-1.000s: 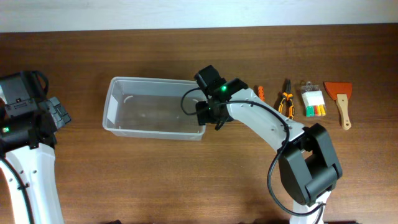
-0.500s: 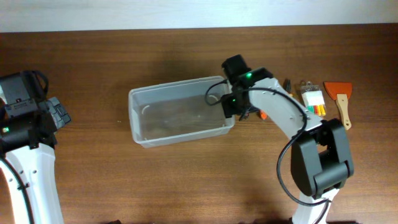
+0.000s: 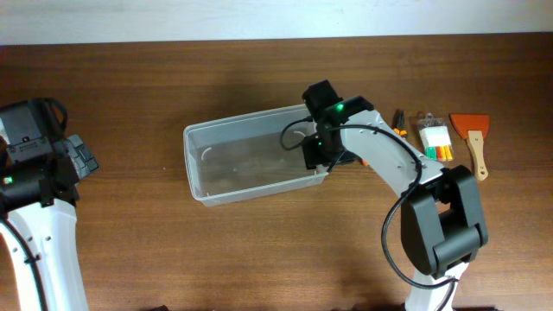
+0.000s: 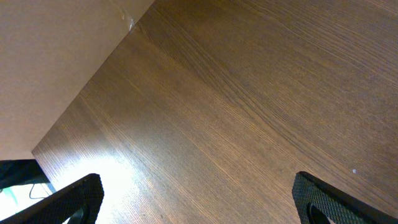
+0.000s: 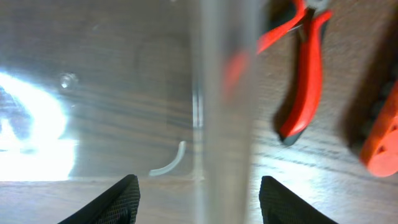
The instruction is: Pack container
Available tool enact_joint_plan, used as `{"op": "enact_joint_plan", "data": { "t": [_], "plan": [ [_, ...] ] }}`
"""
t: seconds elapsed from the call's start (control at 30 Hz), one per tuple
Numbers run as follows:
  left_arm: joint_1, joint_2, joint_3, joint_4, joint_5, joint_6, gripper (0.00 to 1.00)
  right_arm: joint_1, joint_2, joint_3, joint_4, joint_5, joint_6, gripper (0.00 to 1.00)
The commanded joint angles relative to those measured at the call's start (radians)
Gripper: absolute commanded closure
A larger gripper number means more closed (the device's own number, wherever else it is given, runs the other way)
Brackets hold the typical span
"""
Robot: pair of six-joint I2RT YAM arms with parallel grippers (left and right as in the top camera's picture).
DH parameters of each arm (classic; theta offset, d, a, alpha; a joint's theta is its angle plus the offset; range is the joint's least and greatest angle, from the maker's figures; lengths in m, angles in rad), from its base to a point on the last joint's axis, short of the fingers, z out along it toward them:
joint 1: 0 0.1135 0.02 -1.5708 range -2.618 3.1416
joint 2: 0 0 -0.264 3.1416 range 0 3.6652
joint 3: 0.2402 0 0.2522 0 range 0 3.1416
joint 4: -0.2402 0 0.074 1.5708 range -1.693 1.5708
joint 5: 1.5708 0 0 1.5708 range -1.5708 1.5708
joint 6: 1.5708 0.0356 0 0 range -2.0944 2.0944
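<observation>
The container lies near the middle of the table, slightly skewed. Wood grain shows through its floor, along with a thin pale curve that may be loose or moulded; I cannot tell which. The right gripper straddles its right-end wall, which is blurred in the wrist view, with the fingers spread apart. Just outside lie red-handled pliers, partly hidden overhead by the arm, and an orange item cut off at the frame edge. The left gripper is spread wide over bare wood.
</observation>
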Motion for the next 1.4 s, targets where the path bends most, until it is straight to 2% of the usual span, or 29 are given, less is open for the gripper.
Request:
{"op": "enact_joint_plan", "data": {
  "t": [0.0, 0.33, 0.67, 1.0, 1.23, 1.3, 1.33, 1.37],
  "plan": [
    [0.007, -0.011, 0.016, -0.001, -0.011, 0.012, 0.01, 0.047, 0.010, 0.018, -0.010, -0.026, 0.082, 0.38],
    [0.007, -0.011, 0.016, -0.001, -0.011, 0.012, 0.01, 0.103, 0.010, 0.018, -0.020, -0.044, 0.300, 0.49],
    [0.007, -0.011, 0.016, -0.001, -0.011, 0.012, 0.01, 0.102, 0.010, 0.018, -0.019, -0.117, 0.351, 0.50],
    [0.007, -0.011, 0.016, -0.001, -0.011, 0.012, 0.01, 0.103, 0.010, 0.018, -0.026, -0.189, 0.478, 0.52],
    [0.007, -0.011, 0.016, -0.001, -0.011, 0.012, 0.01, 0.085, 0.010, 0.018, 0.002, -0.154, 0.466, 0.51],
    [0.007, -0.011, 0.016, -0.001, -0.011, 0.012, 0.01, 0.066, 0.010, 0.022, 0.042, -0.143, 0.373, 0.39],
    [0.007, -0.011, 0.016, -0.001, -0.011, 0.012, 0.01, 0.056, 0.008, 0.029, 0.050, -0.137, 0.333, 0.26],
    [0.007, -0.011, 0.016, -0.001, -0.011, 0.012, 0.01, 0.045, 0.008, 0.040, 0.049, -0.132, 0.301, 0.23]
  ]
}}
